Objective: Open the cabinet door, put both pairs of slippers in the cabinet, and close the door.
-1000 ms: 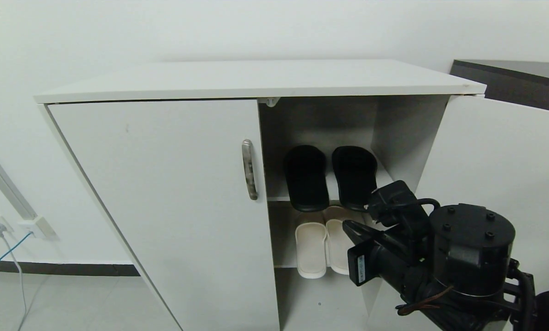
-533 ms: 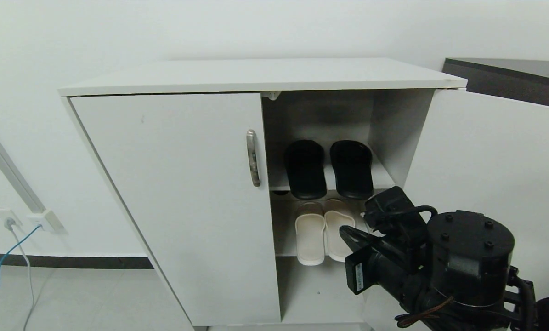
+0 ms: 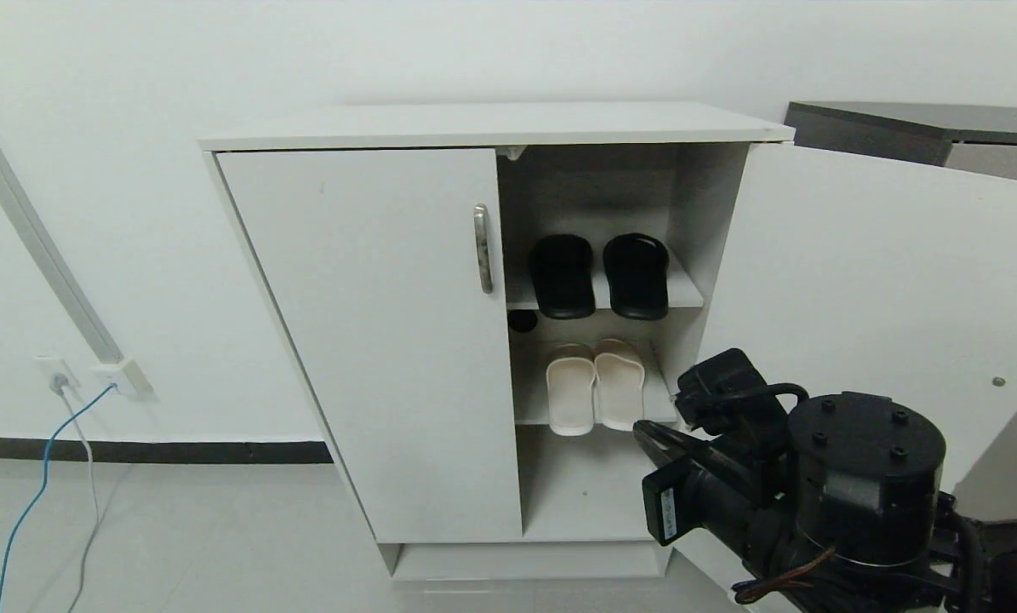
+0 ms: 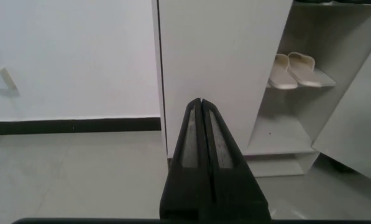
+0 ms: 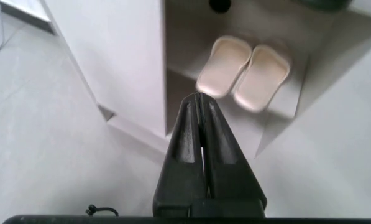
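Both pairs, black slippers above white slippers, are shelved mid-frame, so left gripper and right gripper are closed, empty; door at right is open.

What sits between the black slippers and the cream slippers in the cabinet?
In the head view, the shelf board that the black slippers rest on, then open space above the cream slippers.

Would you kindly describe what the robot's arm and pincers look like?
The right arm is black, with a round cap studded with bolts, a white label, a black cable loop and a thin brown wire. Both the left pincer and right pincer are black, with long tapered fingers.
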Available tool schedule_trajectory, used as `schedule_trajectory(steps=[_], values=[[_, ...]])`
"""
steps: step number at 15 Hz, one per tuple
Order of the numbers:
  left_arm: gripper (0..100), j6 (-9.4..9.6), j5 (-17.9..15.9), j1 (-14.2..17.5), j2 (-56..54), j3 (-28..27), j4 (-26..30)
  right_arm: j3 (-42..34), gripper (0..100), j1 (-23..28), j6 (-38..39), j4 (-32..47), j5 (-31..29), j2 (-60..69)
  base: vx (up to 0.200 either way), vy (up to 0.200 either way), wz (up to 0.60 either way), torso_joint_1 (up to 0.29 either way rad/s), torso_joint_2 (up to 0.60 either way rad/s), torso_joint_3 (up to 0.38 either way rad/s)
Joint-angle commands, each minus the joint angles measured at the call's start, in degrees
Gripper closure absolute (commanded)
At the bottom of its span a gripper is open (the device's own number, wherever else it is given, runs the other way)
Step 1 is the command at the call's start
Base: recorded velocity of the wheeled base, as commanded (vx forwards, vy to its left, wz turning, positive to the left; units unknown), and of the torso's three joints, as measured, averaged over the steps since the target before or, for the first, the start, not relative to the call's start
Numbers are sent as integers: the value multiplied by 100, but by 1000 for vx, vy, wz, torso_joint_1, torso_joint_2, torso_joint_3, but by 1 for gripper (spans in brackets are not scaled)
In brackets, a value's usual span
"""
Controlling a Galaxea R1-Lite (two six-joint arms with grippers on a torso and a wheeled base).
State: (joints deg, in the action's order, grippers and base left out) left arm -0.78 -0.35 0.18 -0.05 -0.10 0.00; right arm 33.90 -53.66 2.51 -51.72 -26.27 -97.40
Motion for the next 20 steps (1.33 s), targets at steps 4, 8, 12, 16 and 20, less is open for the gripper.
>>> schedule_trajectory(steps=[4,8,12,16,20], values=[[100,-1,0,-1,5,1,0,-15,100,-4,4,-4,-1,-95,-200,0,0,2,0,4],[100,16,0,-1,5,1,0,-24,100,5,21,-4,26,-68,-150,0,0,1,1,-1],[100,8,0,-1,5,1,0,-103,100,14,4,-4,34,-95,0,0,0,0,0,0],[100,-1,0,-1,5,1,0,-173,100,14,13,-13,26,-86,0,0,0,0,0,0],[100,25,0,-1,5,1,0,-217,100,40,13,-4,26,-77,0,0,0,0,0,0]])
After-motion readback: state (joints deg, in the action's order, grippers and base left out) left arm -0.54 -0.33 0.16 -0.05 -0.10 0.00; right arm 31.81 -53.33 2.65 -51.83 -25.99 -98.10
